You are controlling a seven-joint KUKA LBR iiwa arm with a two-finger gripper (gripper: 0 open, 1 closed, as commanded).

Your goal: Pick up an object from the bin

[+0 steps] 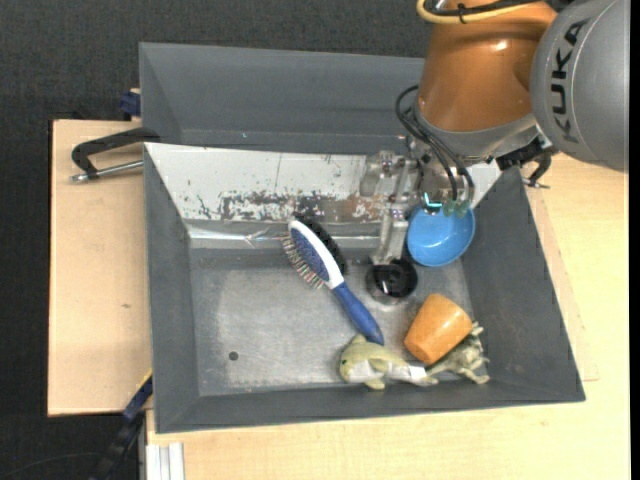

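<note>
The gripper (395, 250) hangs by the back wall of the bin (250, 363), just left of a blue bowl (443, 240) and seemingly touching it, and right above a small black round thing (392, 280). Whether it is apart or together cannot be told. The arm (590, 58) reaches in from above and right of the bowl, its orange cover (475, 63) aimed steeply down. Left of the bowl a hairbrush (325, 268) lies aslant, its head up-left and its blue handle down-right.

gripper (393, 248) down at bin (170, 298) back-right, just beside blue bowl (441, 238), over black cap (392, 279); hairbrush (322, 266), orange cup (437, 329), toy lizard (405, 367) near.
</note>
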